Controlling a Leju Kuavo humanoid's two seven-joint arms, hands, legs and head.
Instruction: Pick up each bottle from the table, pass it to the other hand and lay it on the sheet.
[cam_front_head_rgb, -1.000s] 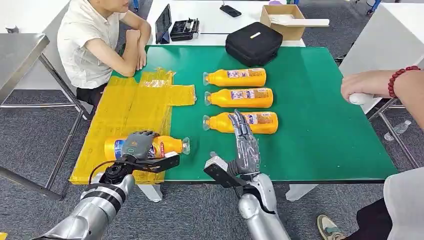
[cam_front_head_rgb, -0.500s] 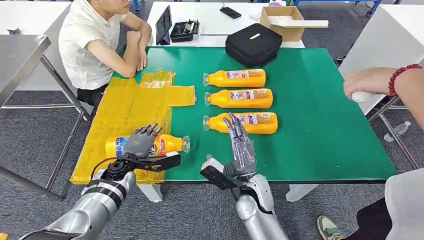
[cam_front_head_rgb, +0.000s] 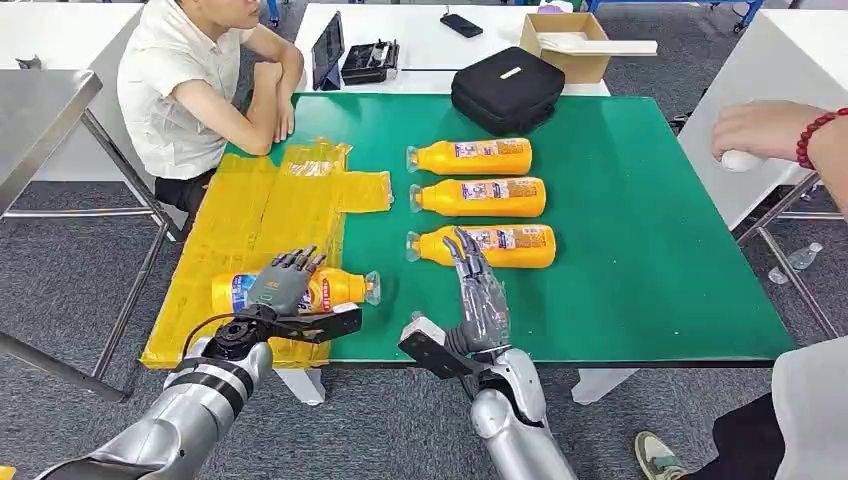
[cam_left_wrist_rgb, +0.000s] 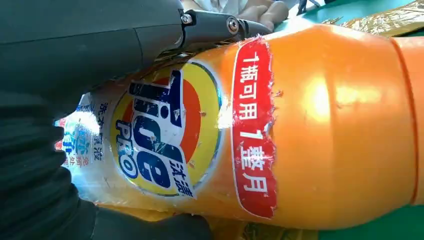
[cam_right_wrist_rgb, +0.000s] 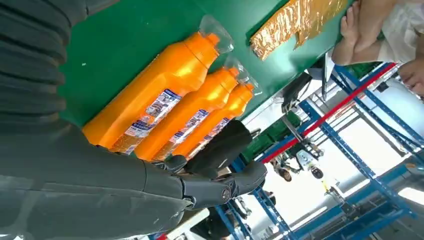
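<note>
Four orange bottles total: one's lying on the yellow sheet under the left hand, fingers spreading apart over it. Three are waiting on the green table. The right hand, fingers straight and apart, is pointing at the nearest bottle, lying crosswise at its 12 o'clock.

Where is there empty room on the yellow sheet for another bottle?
The yellow sheet is bare between the person's elbow and the laid bottle. Its near end is crowded: that bottle lies there under the left robot hand.
</note>
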